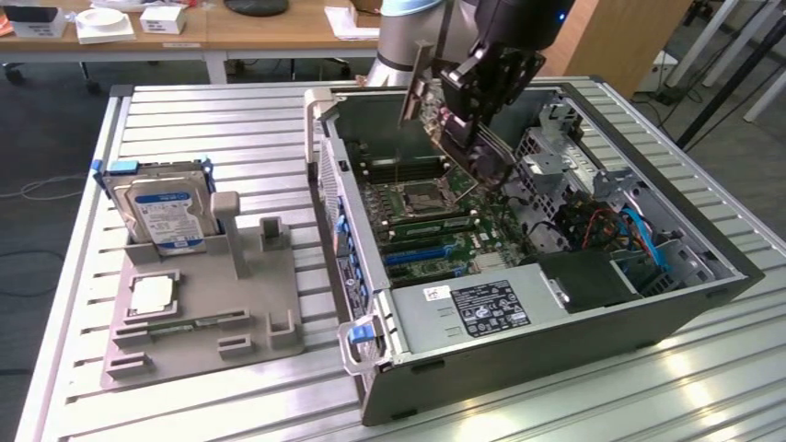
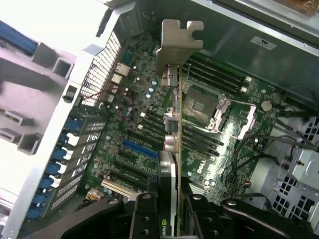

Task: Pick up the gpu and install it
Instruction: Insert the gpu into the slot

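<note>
- Black claw [image 2: 172, 215] is clamped on the card [image 2: 174, 127]; its fingers [image 2: 144, 219] press the card's two flat faces at one end, and the card is seen edge-on between them.
- The card hangs inside the open computer case [image 1: 553, 368], over the green board [image 1: 430, 216] and not touching it; in the exterior view it sits at the far side of the case, with its long edge tilted rather than level with the board.
- Its pale metal bracket [image 2: 175, 45] is at the end away from the claw, pointing towards the plain far wall of the case, not the wall with the slotted openings [image 2: 99, 74].
- The blue slot [image 2: 142, 149] and the darker slots beside it lie below the card and a little to one side; which slot it lines up with, I cannot tell.
- To seat it well, I judge the card wants levelling first, so its lower edge runs parallel with a slot; the bracket should meet the slotted wall squarely; then a straight, slow push down, not a slanted one.
- Risks, as I read them: the bare processor socket [image 2: 204, 107] is just beside the card's path; loose wires [image 1: 614, 230] lie at the exterior view's right; a skewed entry could jam the edge.
- The silver drive [image 1: 160, 207] stands in the grey holder [image 1: 234, 313] on the metal table [image 1: 184, 120], well apart at the exterior view's left.
</note>
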Robot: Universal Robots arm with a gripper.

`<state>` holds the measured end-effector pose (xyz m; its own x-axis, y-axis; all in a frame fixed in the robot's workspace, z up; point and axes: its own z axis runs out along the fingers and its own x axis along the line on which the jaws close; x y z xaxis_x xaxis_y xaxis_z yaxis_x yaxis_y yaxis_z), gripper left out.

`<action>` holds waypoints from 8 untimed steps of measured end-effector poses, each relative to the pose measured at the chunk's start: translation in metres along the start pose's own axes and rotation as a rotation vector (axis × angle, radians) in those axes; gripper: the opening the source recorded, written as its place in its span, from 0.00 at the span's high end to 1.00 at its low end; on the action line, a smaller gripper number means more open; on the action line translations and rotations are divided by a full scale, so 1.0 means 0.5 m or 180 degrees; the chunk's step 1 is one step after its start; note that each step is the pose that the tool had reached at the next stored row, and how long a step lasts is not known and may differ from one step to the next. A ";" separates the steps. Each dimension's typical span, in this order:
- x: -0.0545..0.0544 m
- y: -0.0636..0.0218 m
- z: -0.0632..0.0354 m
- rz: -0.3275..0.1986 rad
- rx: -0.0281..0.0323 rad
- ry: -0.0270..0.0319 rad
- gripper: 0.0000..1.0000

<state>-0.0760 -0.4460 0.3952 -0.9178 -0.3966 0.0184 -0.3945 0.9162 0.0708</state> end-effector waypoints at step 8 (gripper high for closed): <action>-0.004 -0.002 0.000 -0.0306 0.0006 0.0022 0.73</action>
<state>-0.0736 -0.4460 0.3952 -0.8753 -0.4832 0.0184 -0.4809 0.8739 0.0708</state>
